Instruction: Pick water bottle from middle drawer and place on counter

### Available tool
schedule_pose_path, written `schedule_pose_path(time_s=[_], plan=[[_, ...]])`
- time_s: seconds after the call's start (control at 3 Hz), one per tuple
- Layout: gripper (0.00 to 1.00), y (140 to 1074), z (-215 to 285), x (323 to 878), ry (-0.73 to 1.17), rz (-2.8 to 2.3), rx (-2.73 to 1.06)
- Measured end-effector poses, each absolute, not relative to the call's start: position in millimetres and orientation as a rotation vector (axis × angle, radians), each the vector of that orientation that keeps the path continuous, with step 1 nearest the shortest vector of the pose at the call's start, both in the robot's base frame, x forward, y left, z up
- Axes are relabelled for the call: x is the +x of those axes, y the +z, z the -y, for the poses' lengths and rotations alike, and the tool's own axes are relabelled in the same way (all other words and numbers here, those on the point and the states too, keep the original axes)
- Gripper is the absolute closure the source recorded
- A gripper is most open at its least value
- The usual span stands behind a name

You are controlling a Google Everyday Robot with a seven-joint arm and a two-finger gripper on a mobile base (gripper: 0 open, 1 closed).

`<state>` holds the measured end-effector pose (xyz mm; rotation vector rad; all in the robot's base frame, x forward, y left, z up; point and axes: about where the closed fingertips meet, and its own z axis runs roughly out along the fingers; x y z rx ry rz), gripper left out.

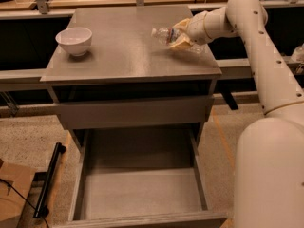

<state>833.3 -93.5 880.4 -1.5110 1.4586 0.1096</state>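
The water bottle [167, 34], clear crinkled plastic with its cap pointing left, lies tilted in my gripper [182, 36], at the right side of the grey counter [128, 56]. The gripper is opening around the bottle's body. My white arm reaches in from the right. The middle drawer [142, 191] stands pulled out below, its floor bare.
A white bowl [74, 41] sits on the counter's left side. The upper drawer front [133, 112] is shut. A black bar [50, 179] lies on the floor at the left, next to cardboard [12, 194]. Grey ledges [21, 75] run behind the cabinet.
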Motion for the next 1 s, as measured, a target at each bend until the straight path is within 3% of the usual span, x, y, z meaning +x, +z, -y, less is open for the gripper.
schedule_pose_path(time_s=[0.33,0.67,1.0], plan=[[0.12,861.6,85.0,826.5,0.159,-1.476,-1.515],[0.0,859.2,81.3,826.7,0.165,-1.475,-1.521],[0.0,862.0,81.3,826.7,0.165,-1.475,-1.521]])
